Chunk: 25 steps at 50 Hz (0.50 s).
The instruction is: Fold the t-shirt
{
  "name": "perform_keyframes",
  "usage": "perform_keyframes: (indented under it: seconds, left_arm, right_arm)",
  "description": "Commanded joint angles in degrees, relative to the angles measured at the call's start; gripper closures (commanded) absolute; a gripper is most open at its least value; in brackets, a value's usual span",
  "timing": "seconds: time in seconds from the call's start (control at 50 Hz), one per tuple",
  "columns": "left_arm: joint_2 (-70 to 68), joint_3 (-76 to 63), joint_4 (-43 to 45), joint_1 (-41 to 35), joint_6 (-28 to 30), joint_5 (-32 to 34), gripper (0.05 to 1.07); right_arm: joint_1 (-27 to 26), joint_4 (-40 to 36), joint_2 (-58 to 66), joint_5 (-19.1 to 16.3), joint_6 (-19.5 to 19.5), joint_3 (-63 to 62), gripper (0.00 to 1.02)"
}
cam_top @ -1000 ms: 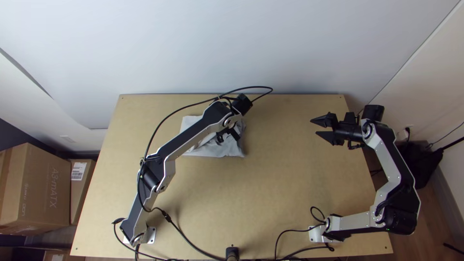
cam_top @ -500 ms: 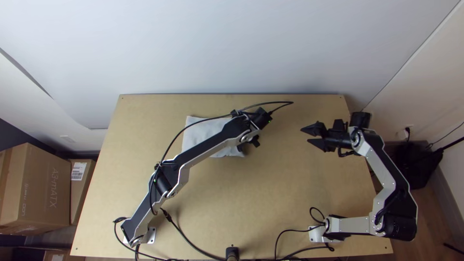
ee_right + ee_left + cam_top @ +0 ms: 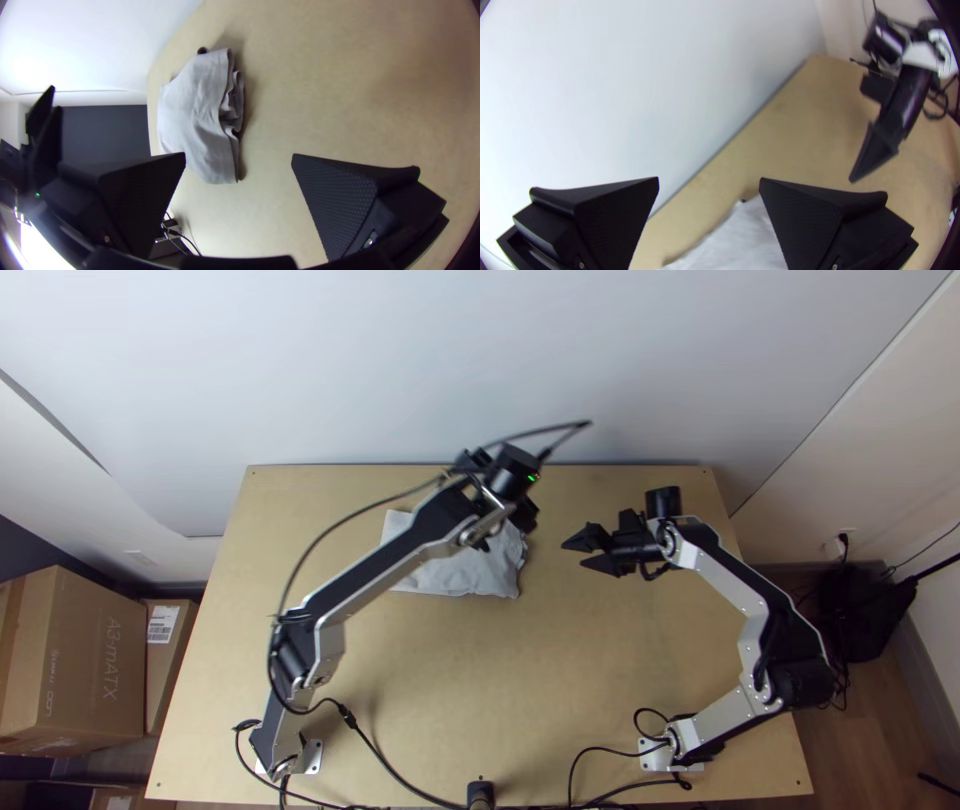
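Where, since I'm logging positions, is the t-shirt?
In the top view, the t-shirt lies on the table, far side, just left of centre, beneath the left arm.

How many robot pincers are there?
2. The left pincer is up by the far right corner of the grey shirt, wide open. The right pincer is also open, over the table to the right of the shirt.

Has the t-shirt (image 3: 465, 576) on the far half of the table (image 3: 450, 670), partly beneath the left arm (image 3: 385, 560) and left of the right gripper (image 3: 573, 554); has a wall (image 3: 480, 370) behind the table, boxes (image 3: 85, 660) off its left side
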Motion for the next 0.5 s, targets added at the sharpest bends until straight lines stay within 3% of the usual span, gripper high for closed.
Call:
perform_keyframes:
  seconds: [0.0, 0.2, 0.32, 0.48]
  left_arm:
    - [-7.25, 1.03, -1.00, 2.79, -0.90, -0.88, 0.10]
    - [-13.58, 0.77, -10.05, 8.42, -9.87, 1.32, 0.10]
    - [-17.71, -0.46, -15.24, 14.30, -15.49, 7.12, 0.10]
    - [-24.74, -4.59, -18.67, 23.27, -18.04, 13.80, 0.10]
  right_arm:
    - [3.28, 0.67, 4.90, -0.02, 0.95, 4.14, 0.05]
    - [8.73, 1.47, 13.25, -0.11, 1.74, 12.13, 0.05]
    - [11.10, 1.47, 18.79, -0.11, 2.09, 17.94, 0.05]
    - [13.91, 1.38, 26.26, -0.11, 3.24, 26.02, 0.05]
